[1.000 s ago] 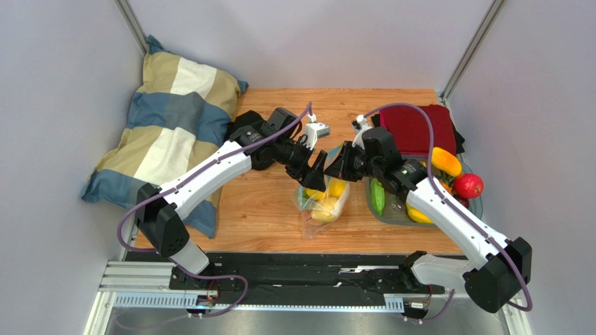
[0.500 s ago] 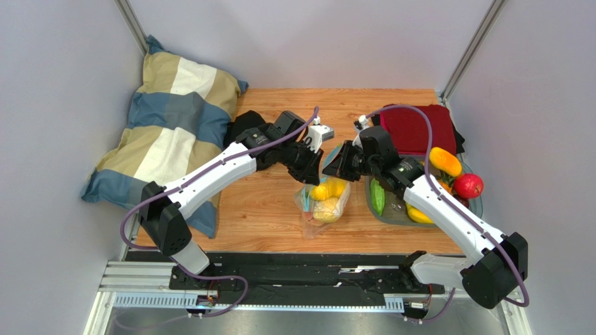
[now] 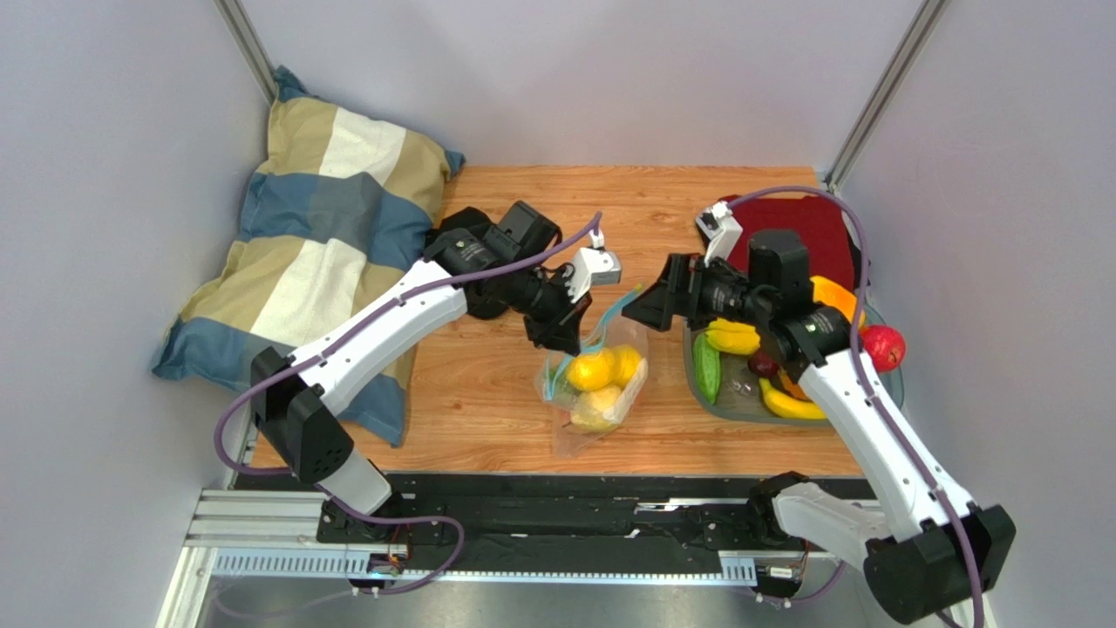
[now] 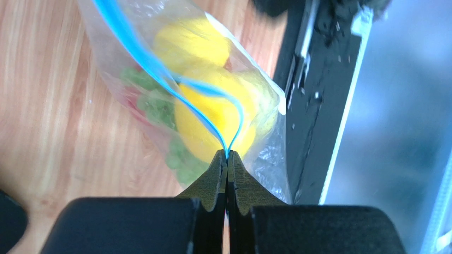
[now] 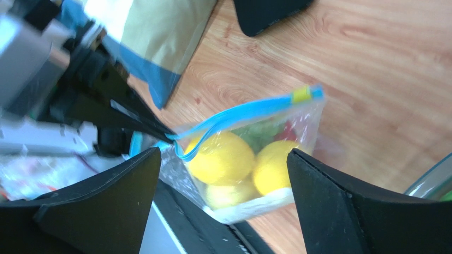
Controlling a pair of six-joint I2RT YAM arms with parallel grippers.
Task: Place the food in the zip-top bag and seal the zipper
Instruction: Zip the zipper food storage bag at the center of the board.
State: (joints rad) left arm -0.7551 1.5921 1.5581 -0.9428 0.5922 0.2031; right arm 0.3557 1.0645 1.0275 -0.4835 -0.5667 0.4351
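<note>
The clear zip-top bag lies on the wooden table with yellow fruit and green grapes inside. My left gripper is shut on the light-blue zipper partway along the bag's mouth, its tips pressed together on the strip. Beyond the pinch the two zipper strips spread apart. My right gripper is open, hanging to the right of the bag with nothing between its jaws. The zipper's yellowish end faces it. More food sits in the tray: bananas, cucumber, red fruit.
A grey tray stands right of the bag. A red cloth lies at the back right, and a striped pillow at the back left. A black rail runs along the table's near edge.
The left gripper has shut on the zipper partway along it. The right gripper has let go of the bag, opened and drawn back to the right. The bag has slid slightly left.
</note>
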